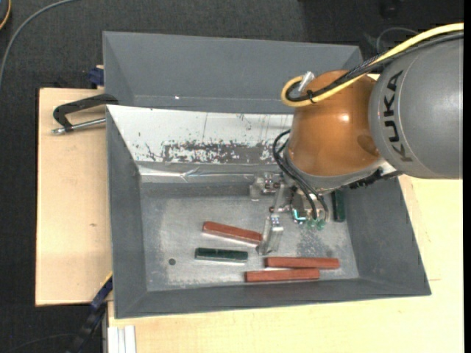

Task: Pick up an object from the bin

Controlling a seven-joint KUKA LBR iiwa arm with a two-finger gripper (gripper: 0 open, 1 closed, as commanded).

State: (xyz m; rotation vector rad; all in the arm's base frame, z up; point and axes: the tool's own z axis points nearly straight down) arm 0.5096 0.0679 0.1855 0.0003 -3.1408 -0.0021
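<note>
The orange wrist cover point(331, 123) hides most of the gripper point(274, 234). Its tip is at the right end of a tilted red bar point(231, 232) mid-bin point(125, 219). I cannot tell how far it is open or whether it holds anything. A green bar point(221, 254) and two more bars point(302, 262) lie near.

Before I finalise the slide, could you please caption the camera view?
Robot hand over one end of a reddish bar in the grey bin, near a dark green bar.
</note>
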